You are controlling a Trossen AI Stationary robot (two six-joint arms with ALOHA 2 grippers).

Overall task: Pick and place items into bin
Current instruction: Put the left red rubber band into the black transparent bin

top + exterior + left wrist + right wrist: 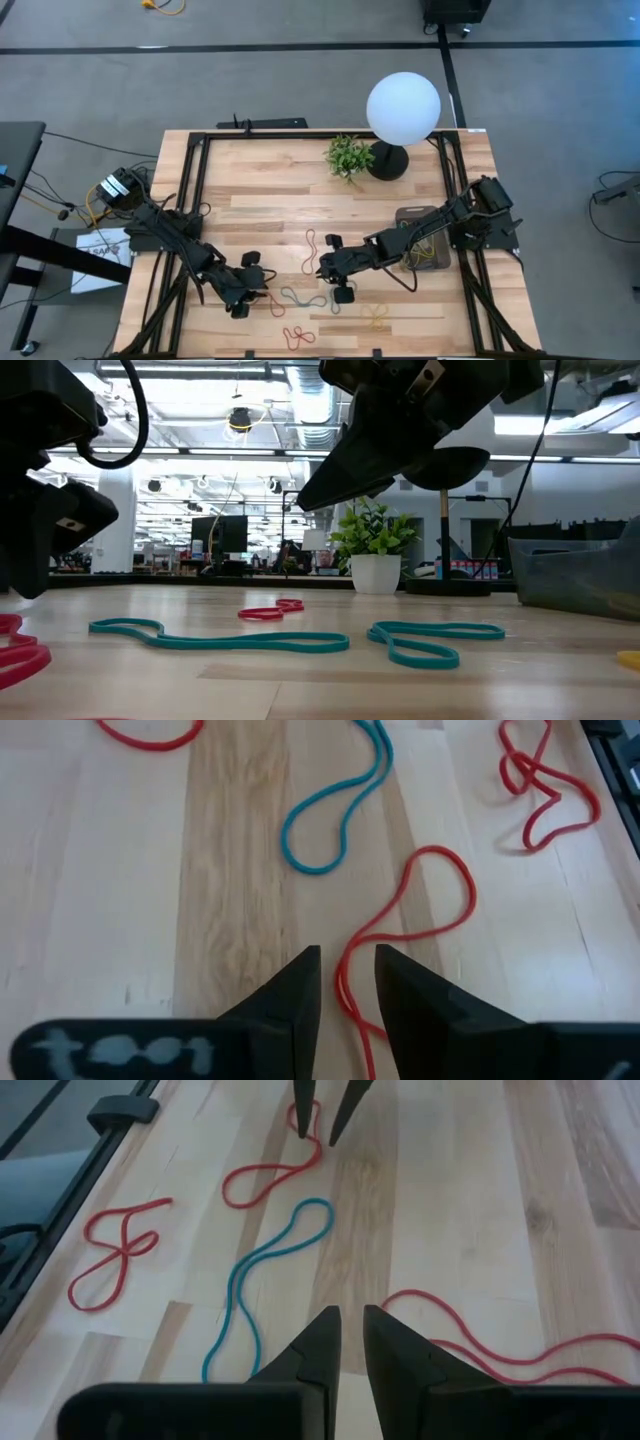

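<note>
We look down on a wooden table (pixel 270 190) filling the middle of the frame. At its upper right stands a lamp with a white globe (pixel 403 108), and just left of it a small green plant (pixel 348 156). At the right edge of the table sits the bin (pixel 425 240), dark and see-through, with a yellowish band lying inside it; the right arm reaches across over it toward the centre.

Our left hand (pixel 243 285) is at the lower left of the table. In its wrist view the two fingers stand a little apart, released, with one end of a red band (pixel 400 935) running into the gap between them; we cannot tell whether they touch it. Our right hand (pixel 338 272) hangs at lower centre, its fingers a narrow gap apart and grasping nothing, above bare wood between a teal band (pixel 262 1280) and another red band (pixel 510 1342).

The rest of the bands lie loose on the lower half of the table: a red squiggle (pixel 312 243) at centre, another red one (pixel 297 336) at the bottom edge, and a yellow one (pixel 376 317) at lower right.
</note>
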